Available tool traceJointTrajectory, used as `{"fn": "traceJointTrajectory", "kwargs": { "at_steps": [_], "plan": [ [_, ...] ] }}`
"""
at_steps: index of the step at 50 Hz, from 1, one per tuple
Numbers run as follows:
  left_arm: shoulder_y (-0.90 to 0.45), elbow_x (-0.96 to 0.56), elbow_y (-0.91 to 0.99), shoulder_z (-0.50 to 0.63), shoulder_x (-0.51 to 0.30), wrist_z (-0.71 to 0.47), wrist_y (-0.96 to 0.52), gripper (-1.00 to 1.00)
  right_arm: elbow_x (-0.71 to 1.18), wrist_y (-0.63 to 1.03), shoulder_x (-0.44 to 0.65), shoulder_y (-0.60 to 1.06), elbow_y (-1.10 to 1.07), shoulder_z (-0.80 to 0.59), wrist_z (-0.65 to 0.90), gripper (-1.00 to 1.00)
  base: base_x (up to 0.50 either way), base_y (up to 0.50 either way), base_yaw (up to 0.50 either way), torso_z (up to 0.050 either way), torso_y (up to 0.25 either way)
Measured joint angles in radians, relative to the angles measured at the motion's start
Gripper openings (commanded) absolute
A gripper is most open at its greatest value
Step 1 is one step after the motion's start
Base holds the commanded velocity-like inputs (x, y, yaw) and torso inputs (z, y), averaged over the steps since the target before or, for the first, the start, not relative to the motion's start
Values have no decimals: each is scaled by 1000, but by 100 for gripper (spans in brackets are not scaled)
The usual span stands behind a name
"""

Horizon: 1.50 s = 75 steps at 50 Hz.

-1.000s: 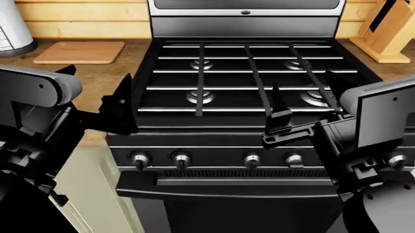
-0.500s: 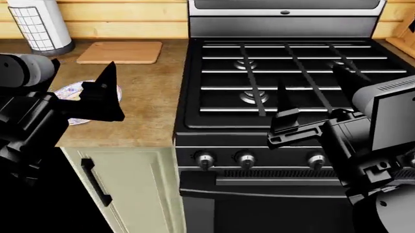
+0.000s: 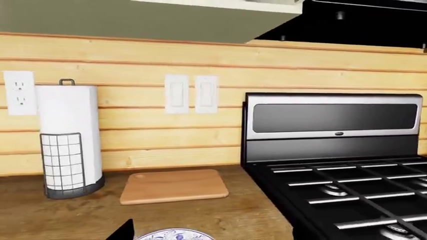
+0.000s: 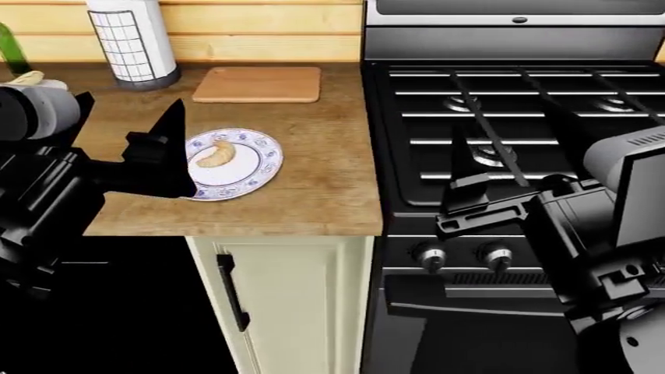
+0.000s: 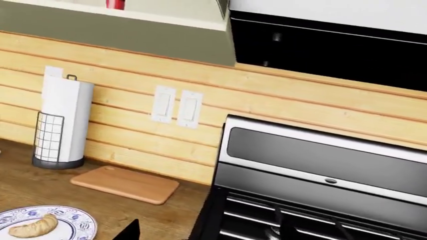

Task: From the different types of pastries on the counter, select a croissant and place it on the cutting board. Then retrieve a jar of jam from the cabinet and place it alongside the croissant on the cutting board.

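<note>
Two black hands hang before us with nothing in them: our left hand (image 4: 167, 160) over the dark brown wood-grain bench (image 4: 311, 187), our right hand (image 4: 488, 183) over the black gas stove (image 4: 519, 117), fingers parted. We see the small golden-brown curved croissant (image 4: 216, 154) on a blue-patterned white plate (image 4: 260, 167), apart from the light-brown rectangular wooden cutting board (image 4: 258, 84) beside a white paper-towel roll (image 4: 130, 39).

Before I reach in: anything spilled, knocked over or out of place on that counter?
Nothing stands out. The croissant lies on its plate, the cutting board sits flat and bare by the wall, and the paper towel holder stands upright.
</note>
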Motion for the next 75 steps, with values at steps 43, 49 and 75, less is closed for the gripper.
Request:
{"fn": "traceJointTrajectory", "kwargs": {
  "at_steps": [43,49,75],
  "plan": [
    [-29,-105,-19,51,-46,-98,42,100,306,-50,105,3,23,86,188,100,12,500,0,0,0],
    [-31,-115,-21,58,-52,-107,50,100,324,-56,114,2,26,88,203,100,10,500,0,0,0],
    [-58,-152,-38,105,-75,-149,74,100,414,-89,115,-15,61,129,276,100,9,103,-173,0,0]
  ]
}}
